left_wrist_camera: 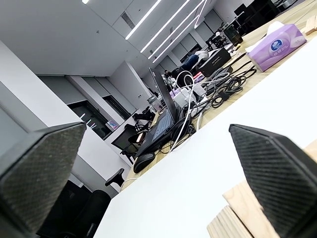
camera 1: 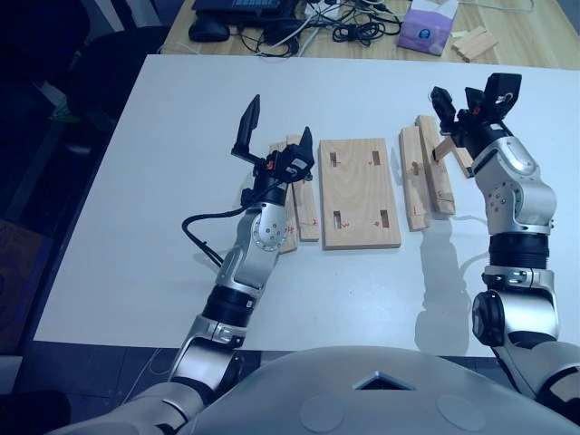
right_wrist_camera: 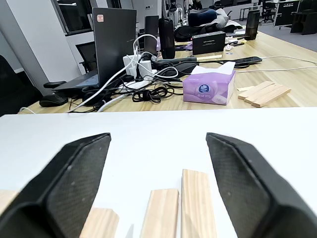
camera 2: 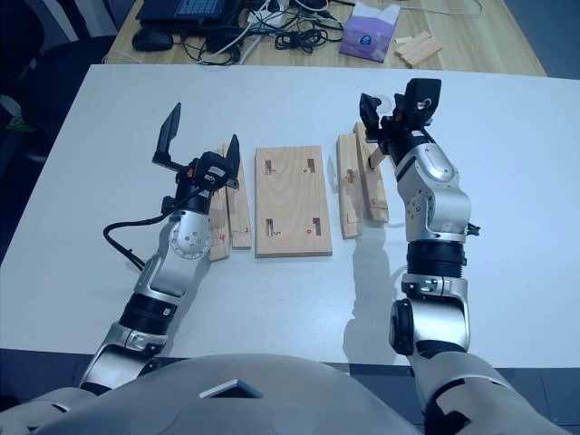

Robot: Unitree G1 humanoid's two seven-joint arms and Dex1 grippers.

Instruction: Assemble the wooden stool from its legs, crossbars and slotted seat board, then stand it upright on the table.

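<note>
One crossbar fitted into a leg: seat board (camera 1: 361, 192) lies flat, wooden pieces (camera 1: 415, 181) at its 3 and 9 o'clock; left hand (camera 1: 282, 118) and right hand (camera 1: 467, 95) wide, empty.

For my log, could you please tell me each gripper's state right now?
Left gripper: open, holding nothing.
Right gripper: open, holding nothing.

Long ceiling strip lights (left_wrist_camera: 143, 19) glow overhead; the white table (camera 1: 136, 227) is evenly bright, and the floor (camera 1: 23, 245) beside it lies quite dark.
</note>
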